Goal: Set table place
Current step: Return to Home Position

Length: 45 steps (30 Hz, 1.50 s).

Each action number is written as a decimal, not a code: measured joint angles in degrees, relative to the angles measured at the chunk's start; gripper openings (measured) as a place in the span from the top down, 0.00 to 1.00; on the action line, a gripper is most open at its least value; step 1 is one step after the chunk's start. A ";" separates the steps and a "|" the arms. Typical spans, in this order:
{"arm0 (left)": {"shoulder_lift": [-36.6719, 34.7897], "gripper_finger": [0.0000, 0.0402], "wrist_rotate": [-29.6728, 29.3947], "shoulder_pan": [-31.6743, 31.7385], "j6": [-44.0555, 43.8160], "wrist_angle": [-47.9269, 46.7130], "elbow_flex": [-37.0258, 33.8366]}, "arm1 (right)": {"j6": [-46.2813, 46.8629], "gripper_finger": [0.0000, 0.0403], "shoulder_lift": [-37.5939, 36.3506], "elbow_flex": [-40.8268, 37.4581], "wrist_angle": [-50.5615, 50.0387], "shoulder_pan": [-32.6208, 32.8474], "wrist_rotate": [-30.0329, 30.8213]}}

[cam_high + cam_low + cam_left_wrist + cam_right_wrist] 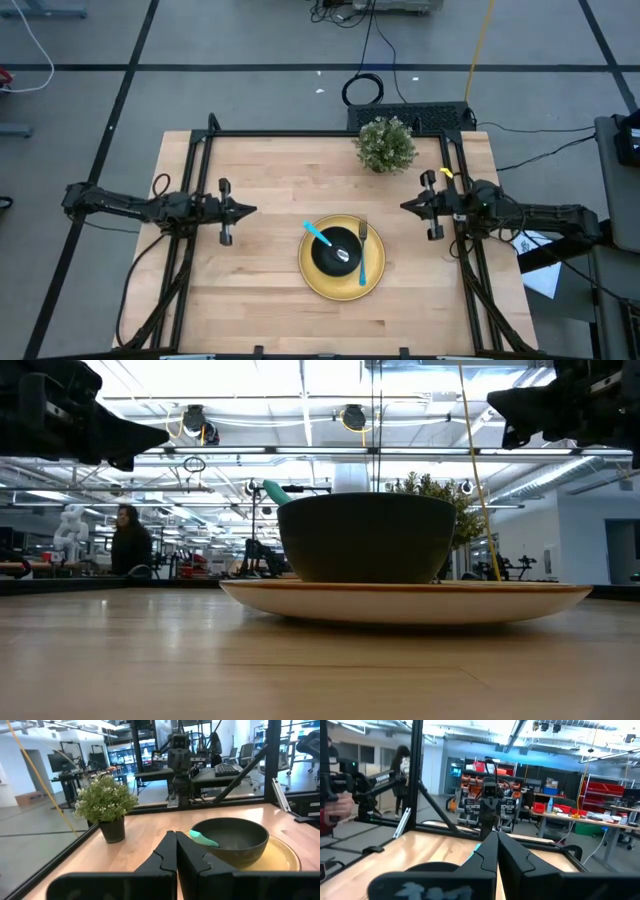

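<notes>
Light-wood counter (pixel 250 290): I log round yellow plate (pixel 318 285) under black bowl (pixel 328 258), turquoise-handled spoon (pixel 320 237) inside. Left gripper (pixel 252 210) at 9 o'clock, right gripper (pixel 404 206) at 3, jaws pressed together.

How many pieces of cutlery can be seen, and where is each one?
2. The spoon rests in the black bowl, its handle over the rim; the fork lies on the yellow plate, right of the bowl.

Yellow plate (pixel 330 289) on the table (pixel 255 295) holds a black bowl (pixel 330 247) with spoon (pixel 318 235) inside, fork (pixel 362 262) beside.
</notes>
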 joint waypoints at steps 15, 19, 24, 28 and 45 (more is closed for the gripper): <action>0.01 1.00 -5.28 -2.44 0.02 -0.10 0.00 | 3.54 1.00 -9.33 -6.42 -0.16 -0.02 4.63; 0.00 1.00 -5.28 -2.44 -0.15 -0.12 0.00 | 3.32 1.00 -9.31 -6.48 -0.32 -0.02 4.51; 0.02 1.00 -5.24 -2.44 -1.66 -0.10 0.00 | 3.72 1.00 -9.29 -6.53 -0.35 -0.02 4.42; 0.00 1.00 -3.74 -2.44 -3.19 -0.70 0.00 | 3.83 1.00 -9.29 -6.57 -0.33 -0.02 4.41; 0.02 0.95 -3.53 -2.44 -3.09 -4.38 0.00 | 4.26 1.00 -9.29 -6.64 -0.35 -0.02 4.37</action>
